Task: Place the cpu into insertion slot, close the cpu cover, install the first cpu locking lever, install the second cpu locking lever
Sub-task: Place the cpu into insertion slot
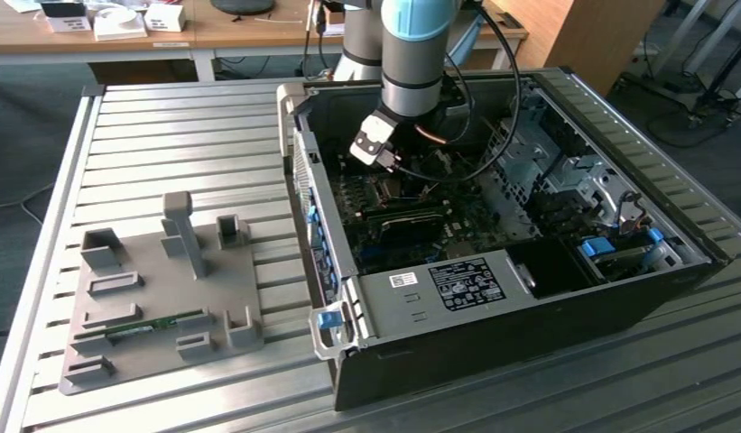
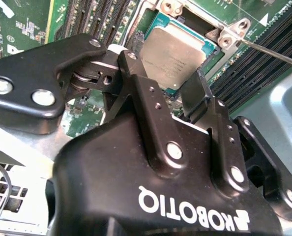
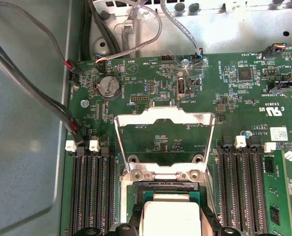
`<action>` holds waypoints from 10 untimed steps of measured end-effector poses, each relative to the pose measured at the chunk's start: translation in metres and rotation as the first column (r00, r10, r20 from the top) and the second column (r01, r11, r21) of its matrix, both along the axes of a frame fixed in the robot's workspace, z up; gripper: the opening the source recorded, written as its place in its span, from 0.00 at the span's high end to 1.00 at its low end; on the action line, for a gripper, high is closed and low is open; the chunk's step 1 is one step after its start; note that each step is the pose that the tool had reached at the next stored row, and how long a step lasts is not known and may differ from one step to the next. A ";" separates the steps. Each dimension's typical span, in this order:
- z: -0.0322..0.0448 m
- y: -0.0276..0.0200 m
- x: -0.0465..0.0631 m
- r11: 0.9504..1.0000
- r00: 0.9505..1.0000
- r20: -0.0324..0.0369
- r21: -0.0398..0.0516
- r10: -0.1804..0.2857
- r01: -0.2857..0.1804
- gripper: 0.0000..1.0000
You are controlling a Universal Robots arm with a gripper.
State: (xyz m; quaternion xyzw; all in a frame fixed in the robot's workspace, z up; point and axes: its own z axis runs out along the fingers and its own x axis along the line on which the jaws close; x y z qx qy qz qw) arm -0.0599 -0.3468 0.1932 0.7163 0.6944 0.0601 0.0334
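Inside the open computer case my gripper reaches down to the dark green motherboard. The cpu, a small square chip with a silvery top, sits between my black fingers; my gripper is shut on it. In the first wrist view the cpu hangs right over the insertion slot, whose dark centre shows just beyond it. The cpu cover stands raised on its hinge, its window open. A thin metal lever runs off beside the socket.
Long black memory slots flank the socket on both sides. Grey and black cables loop along the case wall. A coin battery sits beyond the cover. On the exterior view's left a grey fixture plate lies on the slatted table.
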 end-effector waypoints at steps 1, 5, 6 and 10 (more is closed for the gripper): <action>0.0002 0.0000 0.000 1.000 1.000 0.000 0.000 0.000 0.000 0.46; 0.0022 0.0000 0.000 1.000 1.000 0.000 0.000 0.000 0.000 0.46; 0.0021 0.0001 0.000 1.000 1.000 0.000 0.000 0.000 0.000 0.46; 0.0022 0.0002 0.000 1.000 1.000 0.000 0.000 0.000 0.000 0.46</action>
